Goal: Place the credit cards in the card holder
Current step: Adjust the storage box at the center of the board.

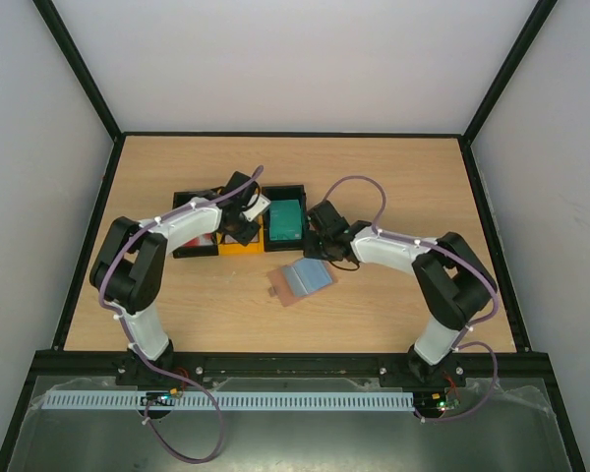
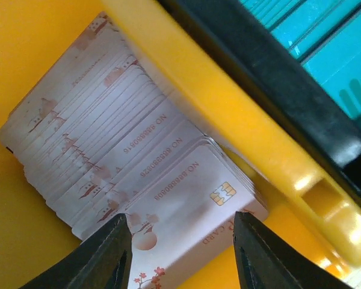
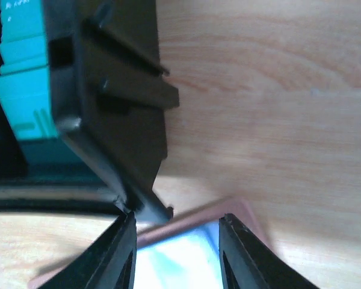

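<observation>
A: Left jaws?
B: I see them apart, nothing held, over the whitish red-blotched plastic cards (image 2: 108,138) stacked in the yellow plastic tray (image 2: 24,60).
A: Right jaws?
B: Apart, empty, over an edge of the pinkish-brown leather card holder (image 1: 297,281). It lies open on the wooden surface (image 1: 177,177), near the black plastic tray (image 1: 285,186) of teal cards (image 1: 286,220).

The end effector (image 3: 177,218), fingers apart, hangs over the open card holder (image 3: 180,260) on the counter (image 3: 277,108) — black tray (image 3: 120,102) of teal credit cards (image 3: 24,90) just beside.
</observation>
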